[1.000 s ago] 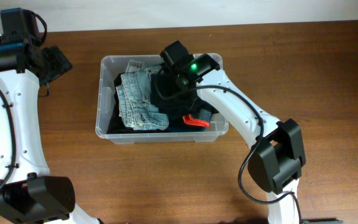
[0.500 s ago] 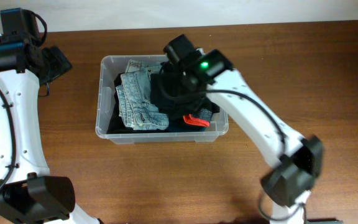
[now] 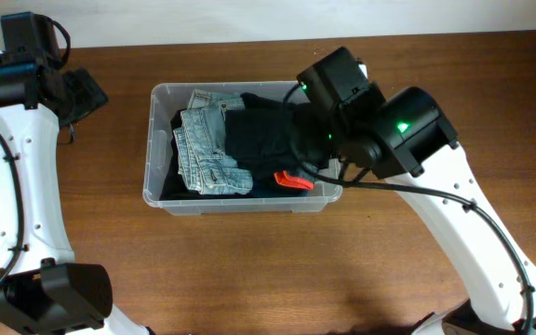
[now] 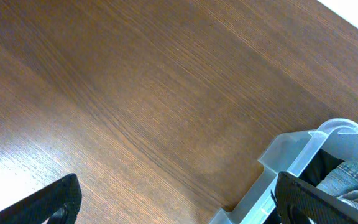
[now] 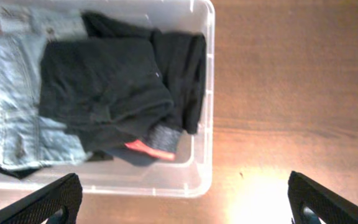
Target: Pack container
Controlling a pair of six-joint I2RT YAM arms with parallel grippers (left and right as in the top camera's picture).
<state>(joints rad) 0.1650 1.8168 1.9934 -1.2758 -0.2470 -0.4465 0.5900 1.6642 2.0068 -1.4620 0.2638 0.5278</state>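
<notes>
Where the container (image 3: 160, 154) sits: I see it on the table (image 3: 249, 270), left of centre and toward the far edge, its long side running left to right.
Contents: light blue jeans (image 3: 203, 149) fill its left half. A black garment (image 3: 261, 140) lies bunched over the middle and right, partly on the jeans. A red-orange piece (image 3: 294, 180) shows by the near right wall, at the black cloth's edge.
Right claw (image 5: 182, 202): spread wide, nothing between its fingers. My wrist camera looks down on the container's right end, with the black garment and the red-orange piece below.
Right arm (image 3: 408, 130): from overhead, its wrist hangs over the container's far right corner.
Left claw (image 4: 182, 202): spread wide and empty, over bare table off the container's left end. One corner of the container, with a bit of denim, shows at the lower right of my wrist view.
Left arm (image 3: 17, 167): well apart from the container.
</notes>
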